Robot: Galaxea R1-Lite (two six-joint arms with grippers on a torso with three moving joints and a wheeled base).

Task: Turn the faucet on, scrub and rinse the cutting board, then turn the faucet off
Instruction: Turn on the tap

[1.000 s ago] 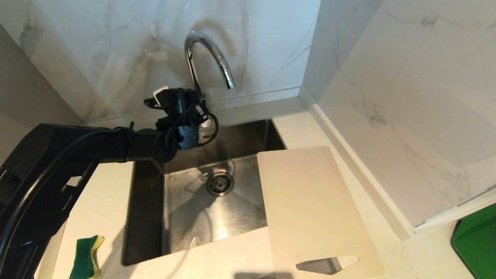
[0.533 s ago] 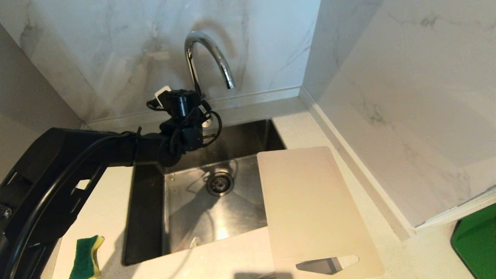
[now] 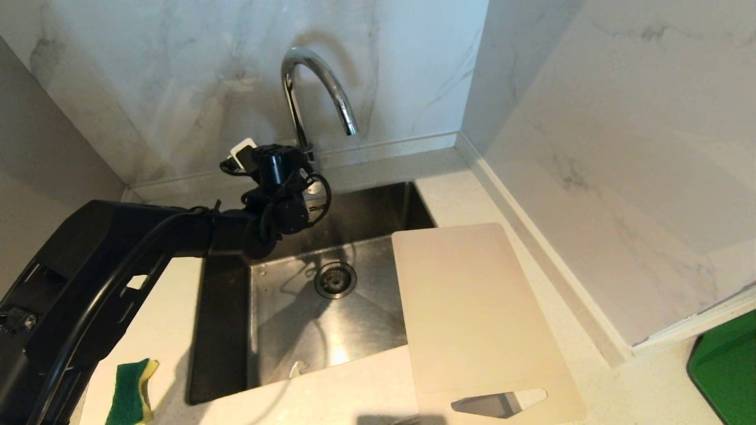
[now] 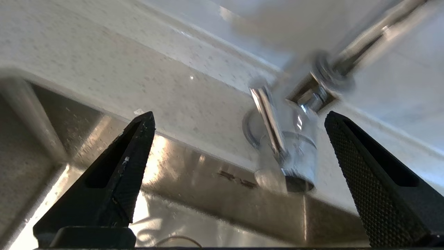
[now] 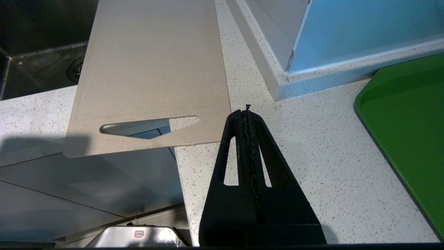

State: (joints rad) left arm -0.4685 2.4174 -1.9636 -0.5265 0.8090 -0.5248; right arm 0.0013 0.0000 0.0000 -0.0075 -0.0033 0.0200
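Left wrist view: left gripper (image 4: pixel 239 118) fingers spread wide, empty, flanking the faucet (image 4: pixel 295 146) base. Chrome lever (image 4: pixel 267 121) looks slick and rigid; push near its tip. Cutting board (image 3: pixel 478 313) lies beside the faucet's sink.

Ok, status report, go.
Left gripper open at faucet base, lever unclasped. Right gripper shut, parked beside cutting board. No water running. Nothing blocking.

Left gripper (image 3: pixel 307 177) sits at the faucet (image 3: pixel 313 82) base.
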